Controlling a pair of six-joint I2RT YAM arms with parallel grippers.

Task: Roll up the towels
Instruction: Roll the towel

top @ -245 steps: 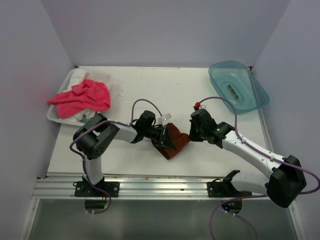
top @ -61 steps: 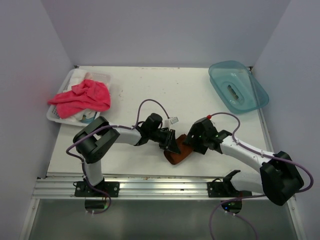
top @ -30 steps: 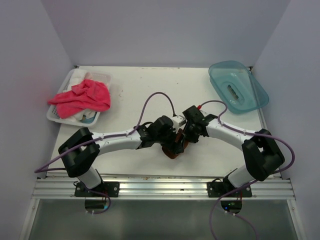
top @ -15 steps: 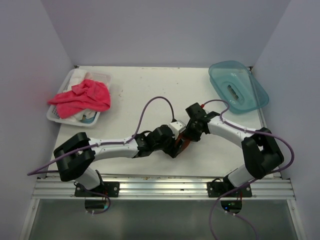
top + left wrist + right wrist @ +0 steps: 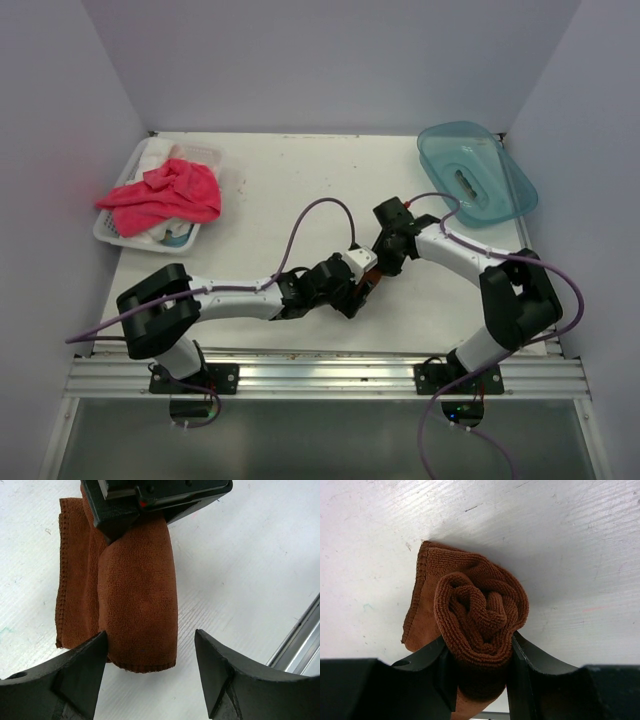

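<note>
From above, the left gripper and right gripper meet at the table's near middle. The pink-red towel drapes over a white basket, well apart.

Left wrist: the rust-brown towel lies rolled on the table, long axis pointing away toward the right gripper — left jaws spread, straddling it unclamped.

Right wrist: its spiral end faces the camera, pinched between the right fingers.

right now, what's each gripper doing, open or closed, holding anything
Left gripper: open, jaws straddling the rolled rust-brown towel, not clamped on it.
Right gripper: closed on one end of that towel roll.
</note>
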